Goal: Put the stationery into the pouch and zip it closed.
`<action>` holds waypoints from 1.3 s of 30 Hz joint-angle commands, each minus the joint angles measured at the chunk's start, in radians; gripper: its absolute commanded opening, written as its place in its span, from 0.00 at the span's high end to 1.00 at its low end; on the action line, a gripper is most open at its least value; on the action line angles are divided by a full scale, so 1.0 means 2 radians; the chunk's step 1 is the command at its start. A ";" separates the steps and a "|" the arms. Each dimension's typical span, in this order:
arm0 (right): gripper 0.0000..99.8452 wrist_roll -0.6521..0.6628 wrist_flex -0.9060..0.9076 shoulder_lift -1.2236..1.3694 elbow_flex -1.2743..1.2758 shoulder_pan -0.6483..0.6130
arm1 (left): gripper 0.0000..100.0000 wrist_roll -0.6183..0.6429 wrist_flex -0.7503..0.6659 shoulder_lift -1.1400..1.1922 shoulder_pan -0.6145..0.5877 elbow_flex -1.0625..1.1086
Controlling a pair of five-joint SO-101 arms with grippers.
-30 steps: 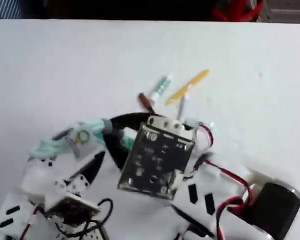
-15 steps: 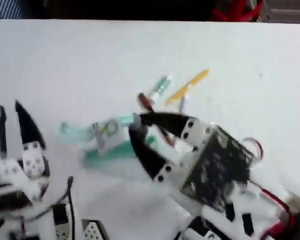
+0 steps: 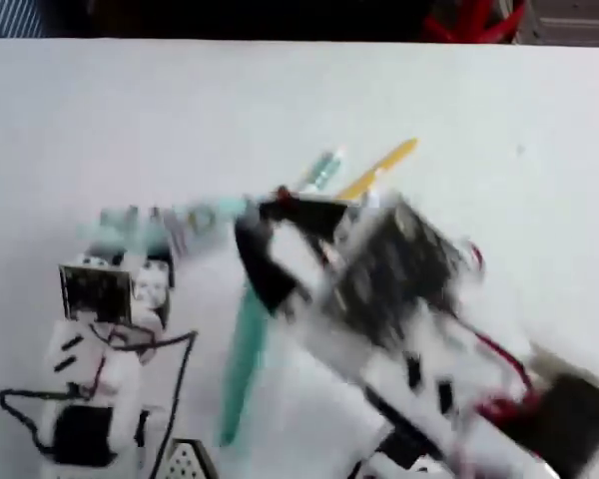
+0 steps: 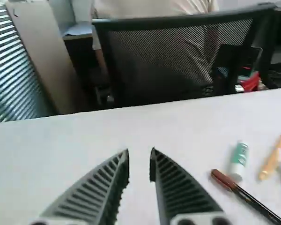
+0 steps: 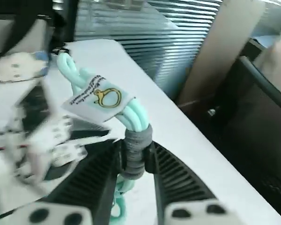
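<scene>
Right gripper (image 5: 135,149): jaws clamped on the grey collar (image 5: 133,161) that bunches the pouch's mint cords (image 5: 75,72). A white tag (image 5: 100,98) sits just above the grip. The pouch (image 3: 242,349) hangs off that collar as a blurred teal strip, over the worktop (image 3: 479,100) between its middle and near edge. The cords reach out toward the left edge.

My read: it's gripped by the collar because that is the one firm, narrow handle on a floppy bag. Downside is that a dangling body gives no access to the mouth. It needs laying flat before anything goes in.

Left gripper (image 4: 139,161): narrow slit between the jaws, nothing in it. It sits low over the worktop near the near-left corner, aimed at the far edge. Looks staged to pin the pouch or take a pen. It would have to open up for either.

Stationery lies loose around the worktop's middle, toward the far edge, all outside the pouch:
- brown pen (image 4: 239,190), nearest the left gripper
- teal-and-white tube (image 4: 239,159), just beside the pen's end
- yellow pen (image 4: 271,161), a bit further out

The three fan out from one spot, close together, so picking one risks nudging its neighbours. Loading and zipping are not yet done.
</scene>
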 commanded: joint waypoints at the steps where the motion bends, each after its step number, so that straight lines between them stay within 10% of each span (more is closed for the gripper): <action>1: 0.98 -0.002 -0.062 0.028 -0.002 0.040 | 0.91 -0.005 0.131 -0.004 0.066 -0.112; 8: 0.98 -0.005 -0.141 0.103 -0.005 0.079 | 0.84 0.008 0.196 -0.004 0.142 -0.164; 13: 0.98 -0.005 -0.165 0.125 -0.005 0.077 | 0.68 0.141 0.222 -0.005 0.151 -0.166; 39: 0.98 -0.002 -0.269 0.173 -0.005 0.024 | 0.68 0.128 0.221 -0.005 0.155 -0.173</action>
